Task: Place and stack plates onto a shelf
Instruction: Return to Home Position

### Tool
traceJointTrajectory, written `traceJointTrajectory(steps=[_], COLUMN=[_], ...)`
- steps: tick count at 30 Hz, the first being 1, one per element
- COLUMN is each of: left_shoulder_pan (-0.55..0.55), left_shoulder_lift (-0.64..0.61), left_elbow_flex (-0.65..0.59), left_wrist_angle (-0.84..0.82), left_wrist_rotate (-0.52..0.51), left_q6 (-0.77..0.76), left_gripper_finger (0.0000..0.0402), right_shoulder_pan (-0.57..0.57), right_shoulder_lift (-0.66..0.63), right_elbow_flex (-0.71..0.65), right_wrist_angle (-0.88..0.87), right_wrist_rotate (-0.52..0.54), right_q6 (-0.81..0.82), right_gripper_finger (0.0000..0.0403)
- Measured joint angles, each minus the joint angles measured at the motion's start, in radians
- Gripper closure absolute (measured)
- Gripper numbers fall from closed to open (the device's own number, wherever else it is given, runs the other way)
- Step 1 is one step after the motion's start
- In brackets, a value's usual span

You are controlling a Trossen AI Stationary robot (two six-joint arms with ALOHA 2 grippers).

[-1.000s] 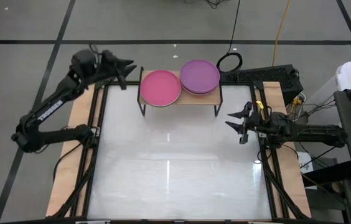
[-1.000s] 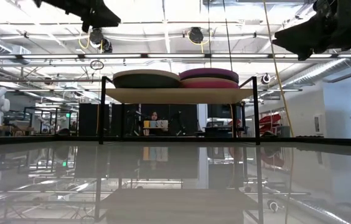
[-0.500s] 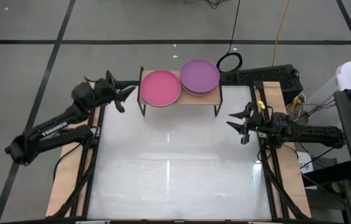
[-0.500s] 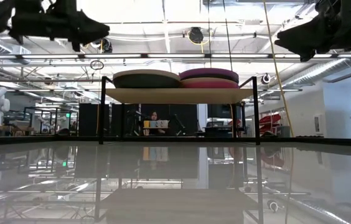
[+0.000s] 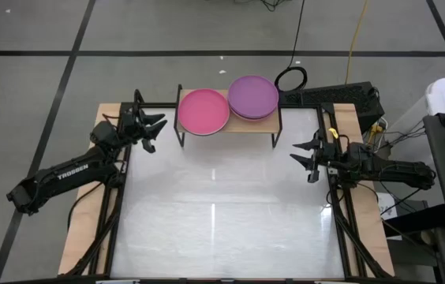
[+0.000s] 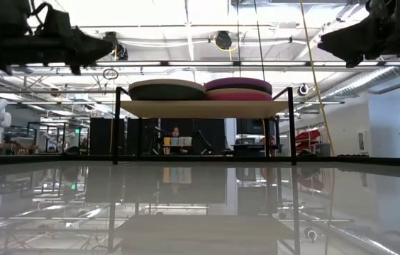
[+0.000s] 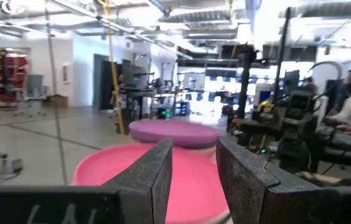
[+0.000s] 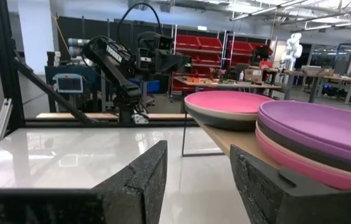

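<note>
The light-wood shelf (image 5: 242,124) stands on thin black legs at the table's far edge. A magenta plate (image 5: 203,110) tops a stack on its left half, lying on a beige and a black plate (image 6: 166,91). A purple plate (image 5: 253,96) tops the right stack, over a light pink one (image 8: 300,163). My left gripper (image 5: 154,126) hovers open beside the shelf's left end, holding nothing. My right gripper (image 5: 305,156) hangs open over the table's right edge, also holding nothing.
The white glossy table top (image 5: 222,213) spreads in front of the shelf. A black frame rail (image 5: 341,221) runs along the table's right side and another (image 5: 116,213) along its left. Cables and a dark box (image 5: 341,96) lie beyond the far right corner.
My left arm has drawn back from beyond the table's far left corner toward the near side and has come lower; its open gripper now sits beside the shelf's left end. The right gripper has stayed almost where it was. The plates have not moved.
</note>
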Motion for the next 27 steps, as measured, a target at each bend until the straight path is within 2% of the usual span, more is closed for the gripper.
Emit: traceJointTrajectory(steps=[8,14,27], left_shoulder_pan=[0.022,0.019,0.017], left_shoulder_lift=[-0.057,-0.060,-0.058], left_elbow_flex=[-0.143,-0.145,-0.145], left_wrist_angle=[0.146,0.152,0.140], left_wrist_rotate=[-0.027,0.002,0.085], left_q6=[-0.043,-0.065,-0.120], left_gripper_finger=[0.0273,0.0273,0.0273], right_shoulder_pan=[0.000,0.000,0.000], right_shoulder_lift=[-0.037,-0.038,-0.037], right_elbow_flex=[0.000,-0.022,-0.166], right_wrist_angle=[-0.073,-0.058,0.040], right_wrist_rotate=[0.003,0.003,-0.001], right_q6=[0.003,0.022,0.087], right_gripper_finger=[0.0248,0.0248,0.0248])
